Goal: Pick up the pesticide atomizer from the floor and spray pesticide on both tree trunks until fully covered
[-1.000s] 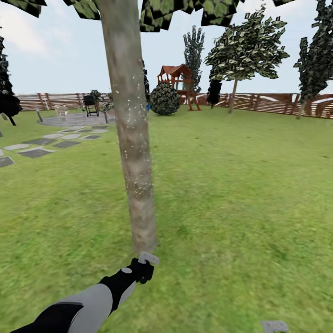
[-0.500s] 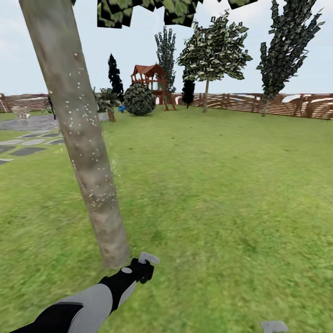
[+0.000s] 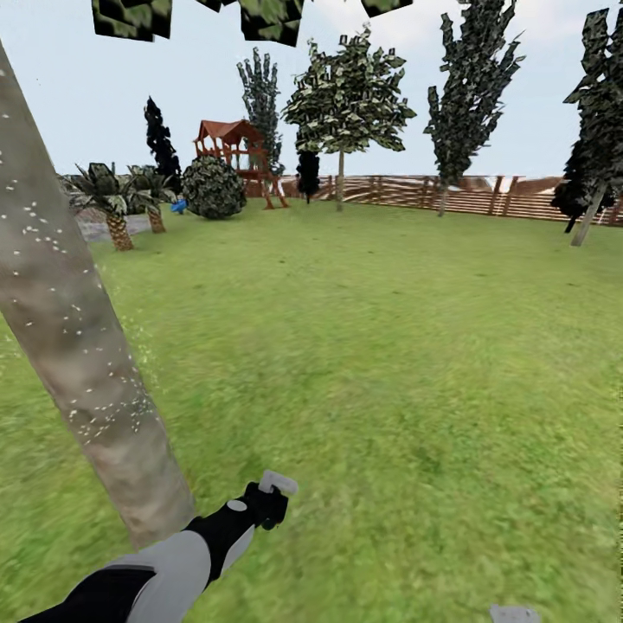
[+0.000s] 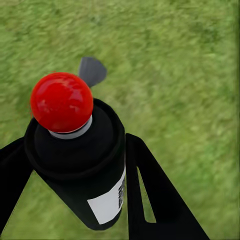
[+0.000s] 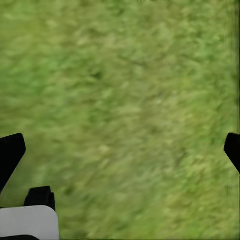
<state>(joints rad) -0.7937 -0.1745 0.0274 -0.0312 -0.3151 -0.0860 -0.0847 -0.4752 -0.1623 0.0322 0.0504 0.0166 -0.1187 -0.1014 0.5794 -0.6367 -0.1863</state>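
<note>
view turns right, speckled near trunk (image 3: 78, 381) slides aside | left gripper (image 4: 75, 165) clamps spray bottle (image 4: 82, 165) | right gripper (image 5: 120, 150) spread, empty | far tree (image 3: 346, 95) likely next

Atomizer in hand, speckled trunk beside it, second tree far across the lawn.

The pesticide atomizer (image 4: 82, 160) is a black bottle with a red tip and a white label, clamped between the left gripper's (image 4: 75, 165) dark fingers over grass. The near tree trunk (image 3: 73, 346) slants up the head view's left side, mottled grey-brown and dotted with white pesticide specks (image 3: 95, 415). The other tree (image 3: 344, 95) stands well apart by the fence (image 3: 484, 197), its thin trunk probably unsprayed, though too small to judge.
</note>
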